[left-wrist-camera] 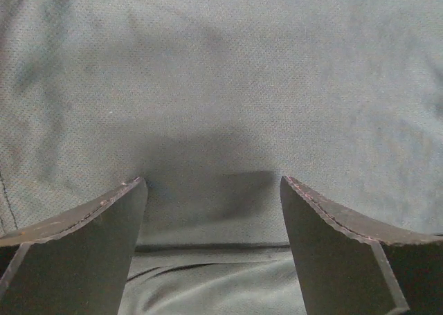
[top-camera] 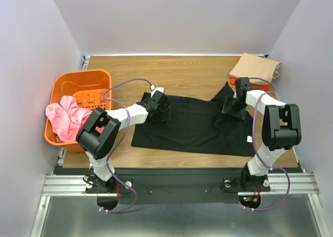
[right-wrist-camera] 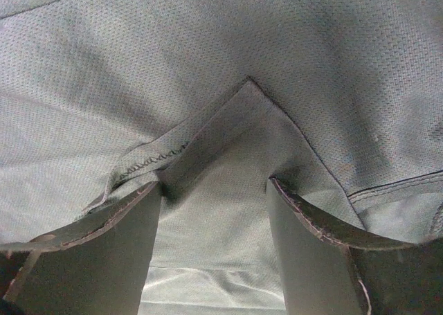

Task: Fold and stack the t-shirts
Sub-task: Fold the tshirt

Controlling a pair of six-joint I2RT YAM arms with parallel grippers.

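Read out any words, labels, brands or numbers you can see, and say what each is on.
No text can be read anywhere.
White tag on the black t-shirt: too small to read.
Both wrist views: plain cloth only, no print.

An orange plastic basket [top-camera: 70,83] is sitting on the wooden counter [top-camera: 182,75], well to the left of the left pincer [top-camera: 165,114], at the counter's left edge. A crumpled pink cloth [top-camera: 65,120] is spilling over the basket's near rim. Pale walls [top-camera: 171,18] are standing beyond the left pincer and to the right of the right pincer [top-camera: 234,112]. A metal rail [top-camera: 62,184] is running along the near edge.
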